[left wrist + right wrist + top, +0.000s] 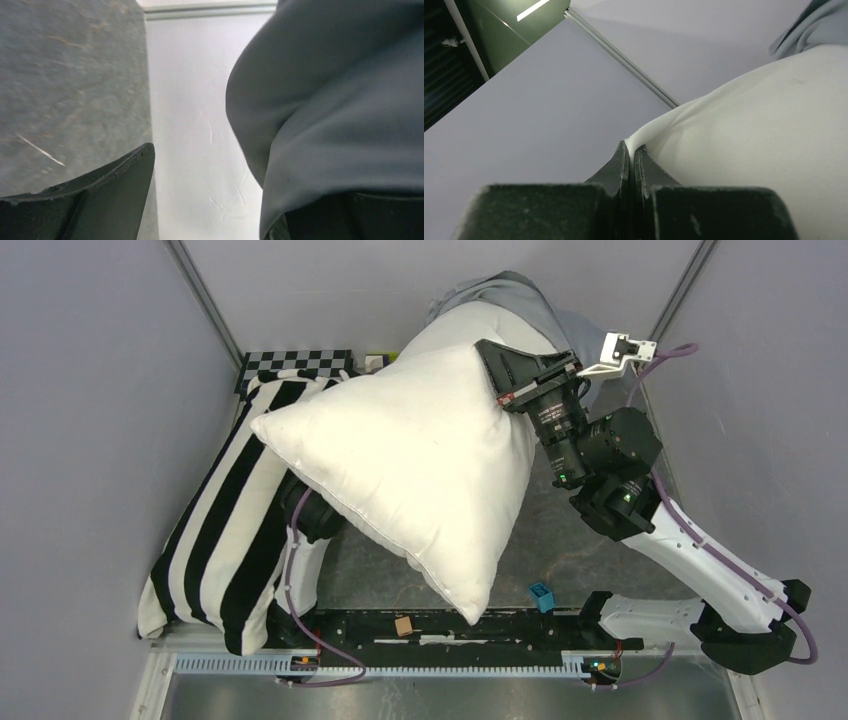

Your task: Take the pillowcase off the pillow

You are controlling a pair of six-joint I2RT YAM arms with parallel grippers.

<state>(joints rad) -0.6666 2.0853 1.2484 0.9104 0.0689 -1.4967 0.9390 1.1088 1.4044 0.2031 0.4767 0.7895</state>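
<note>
The plump white pillow is lifted at a slant over the middle of the table. My right gripper is shut on a pinch of the pillow's white cloth near its far corner. The blue-grey pillowcase is bunched over the pillow's far end. In the top view my left gripper is hidden under the pillow. In the left wrist view the left gripper stands open; the pillowcase drapes over its right finger, and the left finger is bare. A strip of the pillowcase shows beyond the pillow.
A long black-and-white striped pillow lies along the left wall. A checkerboard sits behind it. A small blue block and a brown block rest near the arm bases. Pale enclosure walls close in both sides.
</note>
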